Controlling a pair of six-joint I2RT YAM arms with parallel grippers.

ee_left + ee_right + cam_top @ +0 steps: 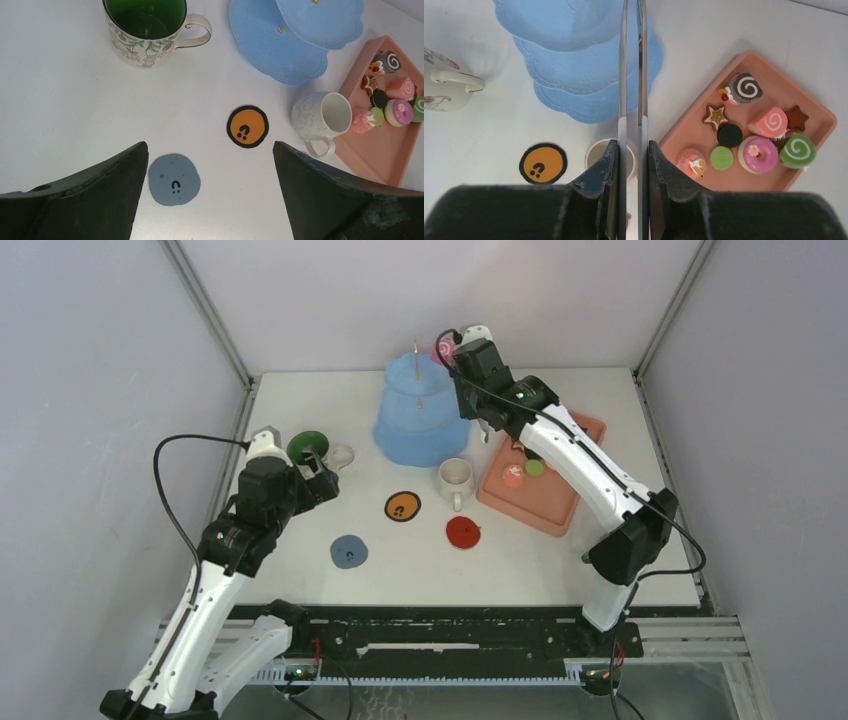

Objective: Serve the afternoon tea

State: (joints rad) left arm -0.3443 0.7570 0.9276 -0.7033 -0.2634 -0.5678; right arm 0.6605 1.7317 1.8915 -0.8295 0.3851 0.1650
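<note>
My right gripper (470, 360) is shut on a pair of metal tongs (624, 75), high over the blue three-tier stand (420, 415). A pink swirl roll (442, 348) sits at the tongs' tip beside the stand's top; the wrist view cuts the tip off. Several pastries lie on the salmon tray (819, 117): a brown swirl roll (744, 88), a pink roll (770, 122), a green roll (798, 150), a pink donut (757, 153), star biscuits (715, 116). The green-lined floral mug (145, 30) stands ahead of my open, empty left gripper (210, 155). The cream mug (456, 478) stands beside the tray. No grey mug shows.
Three coasters lie on the white table: orange (402, 506), red (463, 532) and blue-grey (349, 551). The blue-grey one lies just by my left finger (100, 190). Grey walls enclose the table on three sides.
</note>
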